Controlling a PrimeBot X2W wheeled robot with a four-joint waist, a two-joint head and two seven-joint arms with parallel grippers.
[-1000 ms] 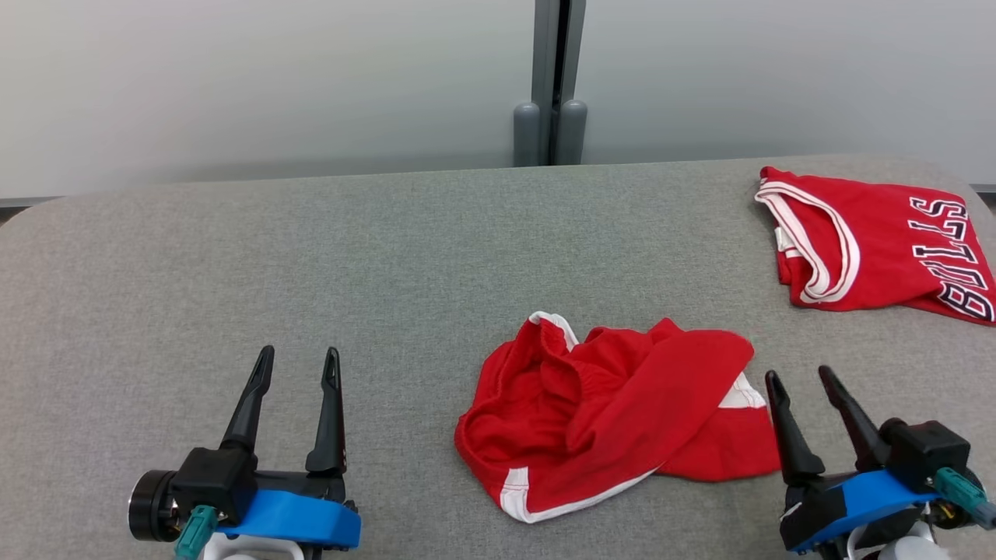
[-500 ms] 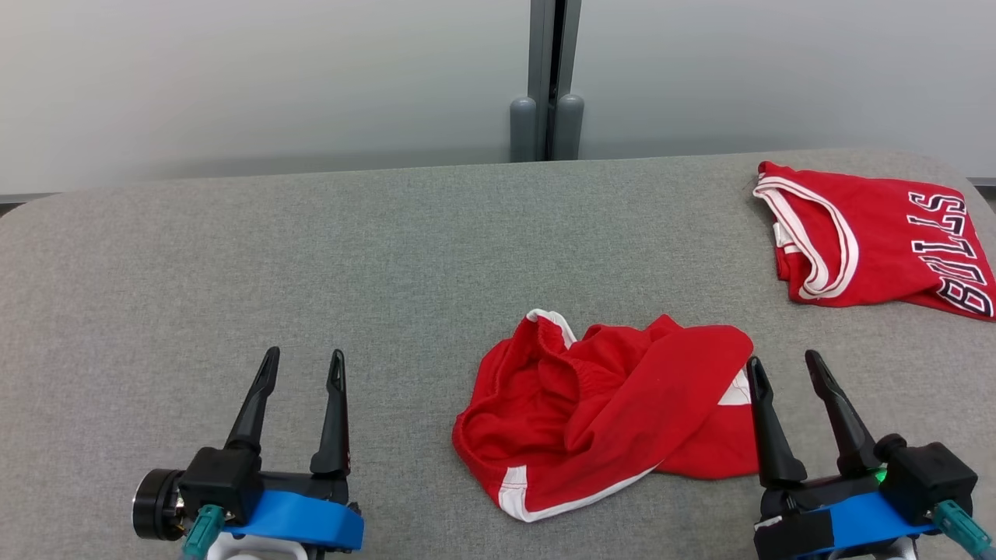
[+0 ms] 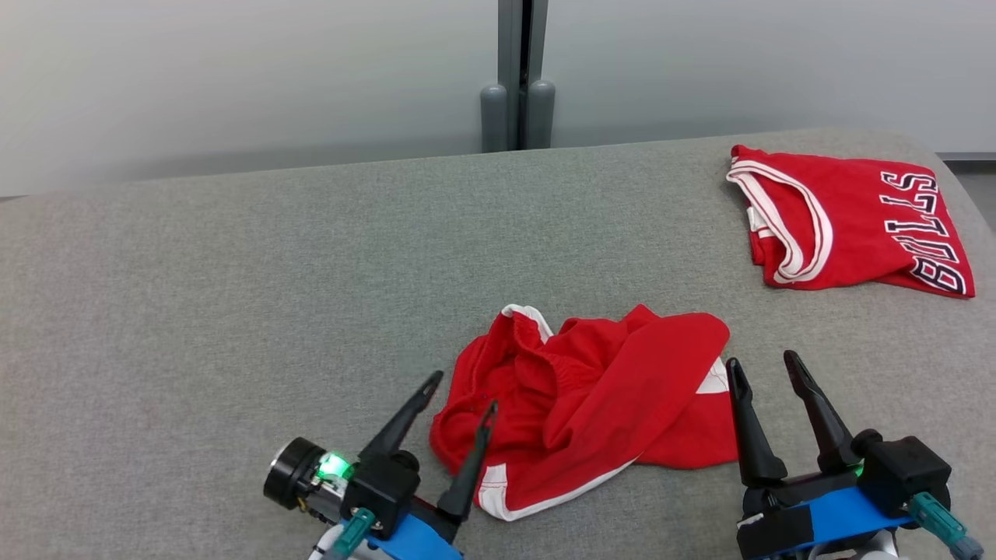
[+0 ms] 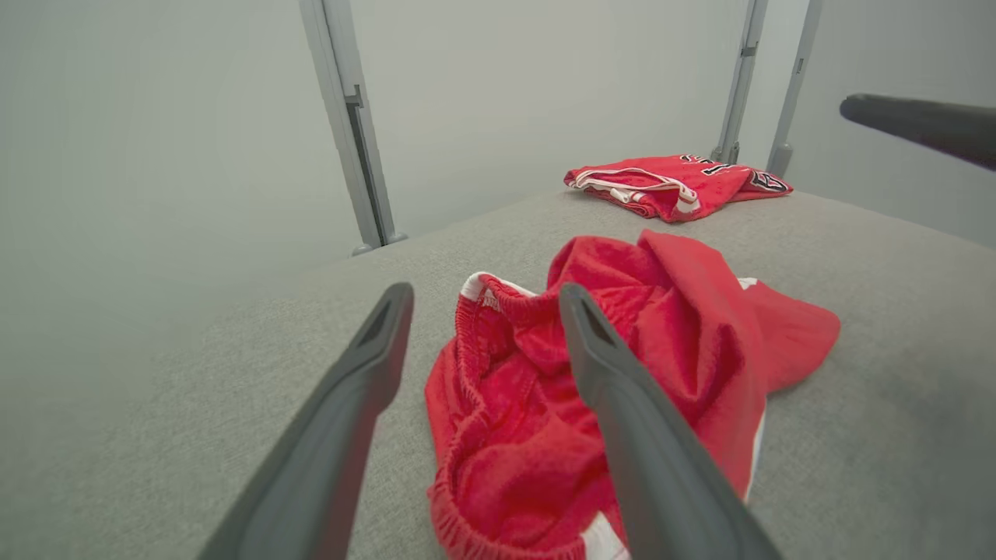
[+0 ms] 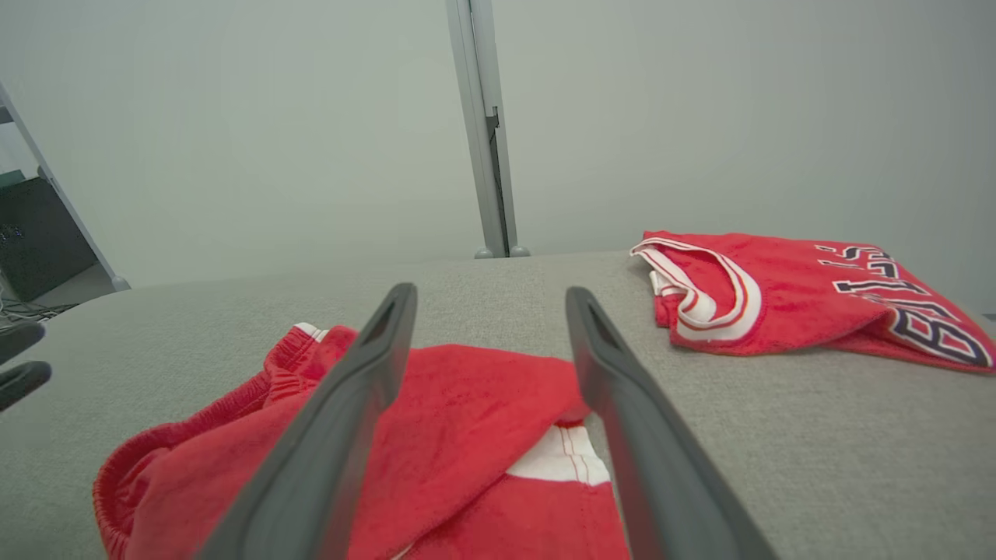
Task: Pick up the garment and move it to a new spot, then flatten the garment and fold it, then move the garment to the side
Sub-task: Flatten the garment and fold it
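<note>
The crumpled red shorts (image 3: 583, 404) are seen on the grey table (image 3: 233, 295), between both grippers. The left gripper (image 3: 463, 390) is held wide apart over the shorts' left edge. The right gripper (image 3: 762, 360), also spread, is just beside their right edge. A second ago the left gripper was well apart from the shorts.

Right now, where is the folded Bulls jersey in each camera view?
Head view: folded jersey at the upper right.
Left wrist view: jersey above centre, slightly right.
Right wrist view: jersey at the right, mid-height.
Shared landmark: the crumpled red shorts, lying nearer the camera than the jersey in every view.
</note>
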